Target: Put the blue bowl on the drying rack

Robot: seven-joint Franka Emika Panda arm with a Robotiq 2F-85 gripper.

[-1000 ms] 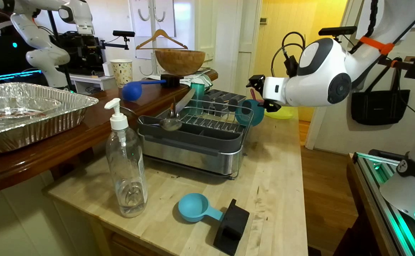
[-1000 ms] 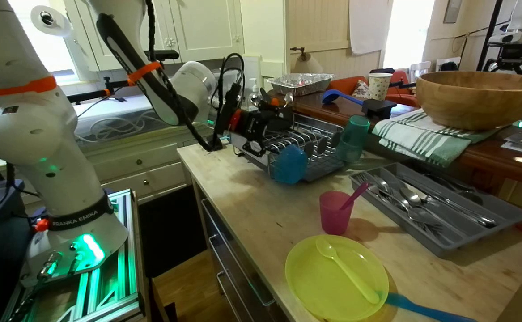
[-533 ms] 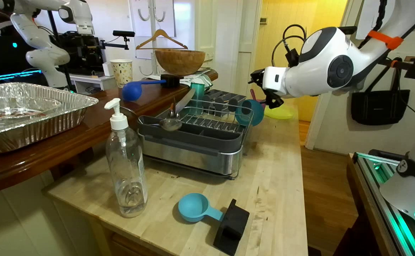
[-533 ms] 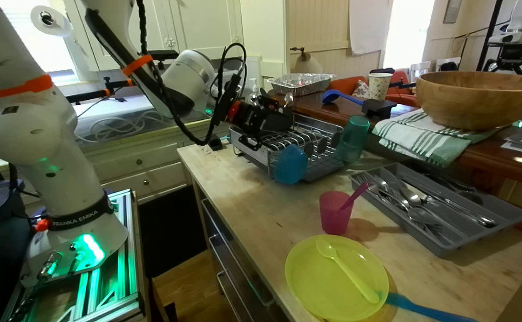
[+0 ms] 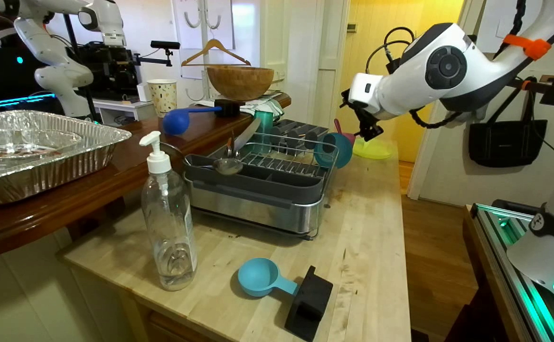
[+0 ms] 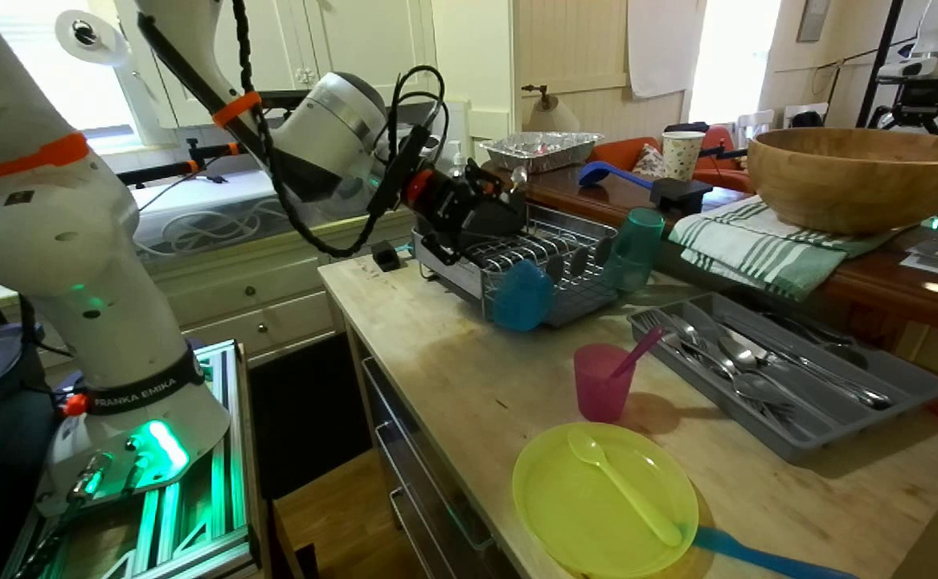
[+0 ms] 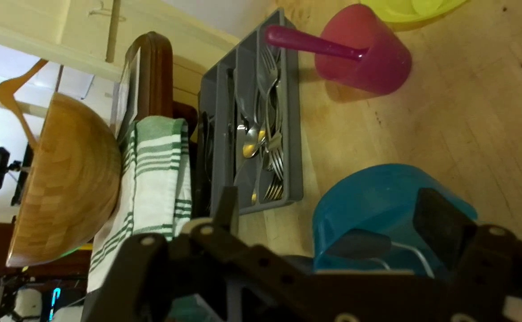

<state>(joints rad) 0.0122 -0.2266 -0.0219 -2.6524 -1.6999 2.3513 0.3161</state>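
Observation:
The blue bowl [image 5: 339,148] is tipped on its side at the end of the drying rack [image 5: 253,204], beside the wire frame, in both exterior views. A grey holder with wire shows through the bowl [image 7: 372,183] in the wrist view. My gripper [image 5: 352,121] hangs above the rack's end, angled downward, with no visible contact with the bowl. Its fingers [image 7: 227,208] stand wide apart with nothing held between them. In an exterior view the gripper [image 6: 481,213] overlaps part of the drying rack [image 6: 452,269]. The gripper's body hides the bowl's lower part in the wrist view.
Near the rack stand a pump bottle [image 5: 170,232] and a blue scoop [image 5: 260,278] with a black block. Beyond the bowl are a pink cup [image 6: 601,382], a yellow plate [image 6: 549,498] and a grey cutlery tray [image 6: 806,438]. A teal cup [image 6: 636,241] sits by the rack.
The wrist has risen and tilted, so my gripper points more steeply downward. The blue bowl and the rack have stayed in place, and the gripper has remained open.

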